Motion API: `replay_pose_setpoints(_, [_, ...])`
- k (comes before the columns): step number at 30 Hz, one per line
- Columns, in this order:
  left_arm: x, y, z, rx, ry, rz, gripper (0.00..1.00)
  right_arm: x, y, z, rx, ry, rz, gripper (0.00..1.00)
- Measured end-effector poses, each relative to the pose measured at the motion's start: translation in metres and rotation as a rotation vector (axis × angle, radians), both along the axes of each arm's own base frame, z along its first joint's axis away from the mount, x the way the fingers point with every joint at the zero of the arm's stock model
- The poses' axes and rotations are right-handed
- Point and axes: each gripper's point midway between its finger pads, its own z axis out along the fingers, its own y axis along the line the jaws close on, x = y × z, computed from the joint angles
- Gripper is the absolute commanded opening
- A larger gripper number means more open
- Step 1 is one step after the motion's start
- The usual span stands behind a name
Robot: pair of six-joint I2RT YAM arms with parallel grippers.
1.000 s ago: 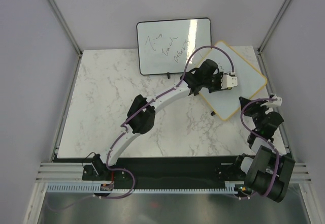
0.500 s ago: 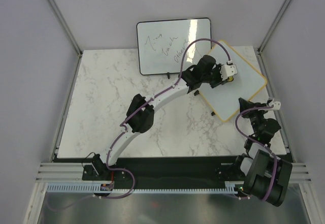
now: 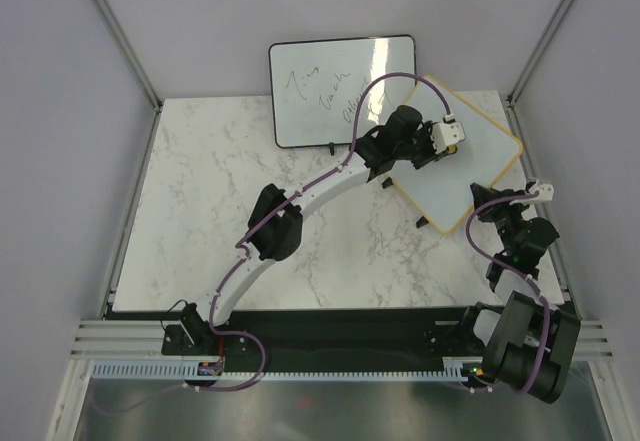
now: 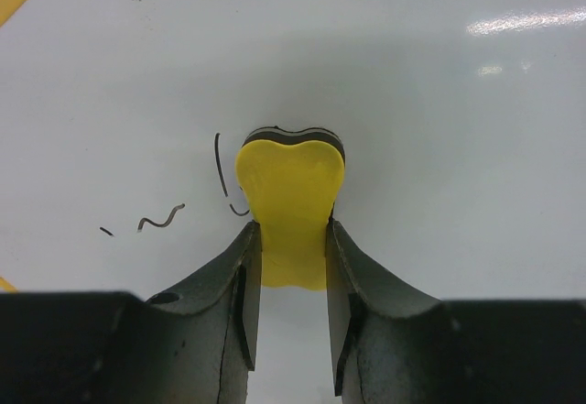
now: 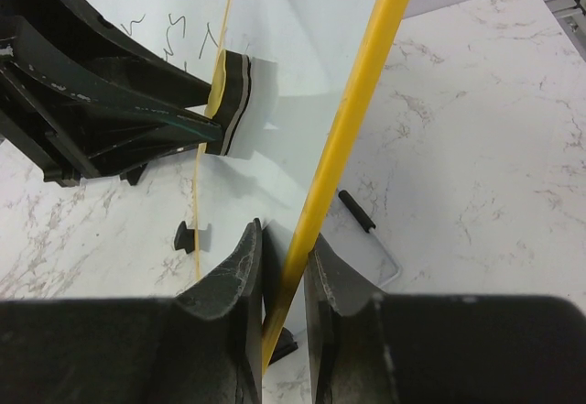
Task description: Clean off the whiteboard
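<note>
The tan-framed whiteboard (image 3: 475, 183) lies turned like a diamond at the right of the table. My left gripper (image 3: 452, 139) is shut on a yellow eraser (image 4: 290, 193) and presses it on the white surface (image 4: 439, 129). A few thin black pen marks (image 4: 161, 218) remain just left of the eraser. My right gripper (image 3: 522, 201) is shut on the board's yellow-tan frame edge (image 5: 366, 102) at its near right side. The right wrist view shows the eraser (image 5: 234, 102) in the left fingers, against the board.
A black-framed whiteboard (image 3: 342, 89) with handwriting leans on the back wall, just behind the left arm's wrist. A wire stand with a black tip (image 5: 357, 212) and a black foot (image 5: 188, 236) show under the tan board. The table's right edge (image 3: 548, 251) is close to the right arm.
My left gripper has moved the eraser toward the board's far corner. The right gripper has moved slightly up with the board's edge, and the board's right corner has moved a little away.
</note>
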Motion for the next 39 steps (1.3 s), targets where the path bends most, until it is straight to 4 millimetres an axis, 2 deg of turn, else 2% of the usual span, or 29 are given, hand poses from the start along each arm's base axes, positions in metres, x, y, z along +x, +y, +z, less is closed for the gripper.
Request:
replay_pose_setpoints(7, [0.002, 0.001, 0.000, 0.002, -0.005, 0.014, 0.02, 0.010, -0.003, -0.001, -0.024, 0.017, 0.008, 0.00])
replay_pose_setpoints(28, [0.001, -0.002, 0.001, -0.015, 0.013, 0.029, 0.02, 0.006, -0.002, -0.003, -0.093, 0.004, -0.026, 0.00])
replay_pose_setpoints(31, [0.006, -0.008, 0.010, -0.058, -0.003, 0.055, 0.02, 0.005, -0.002, -0.003, -0.097, 0.007, -0.030, 0.00])
replay_pose_setpoints(36, [0.016, -0.021, 0.041, -0.164, -0.077, 0.065, 0.02, 0.005, 0.002, 0.000, -0.117, -0.002, -0.022, 0.00])
replay_pose_setpoints(39, [0.019, -0.023, 0.050, -0.189, -0.116, 0.062, 0.02, 0.005, 0.005, 0.001, -0.133, -0.007, -0.018, 0.00])
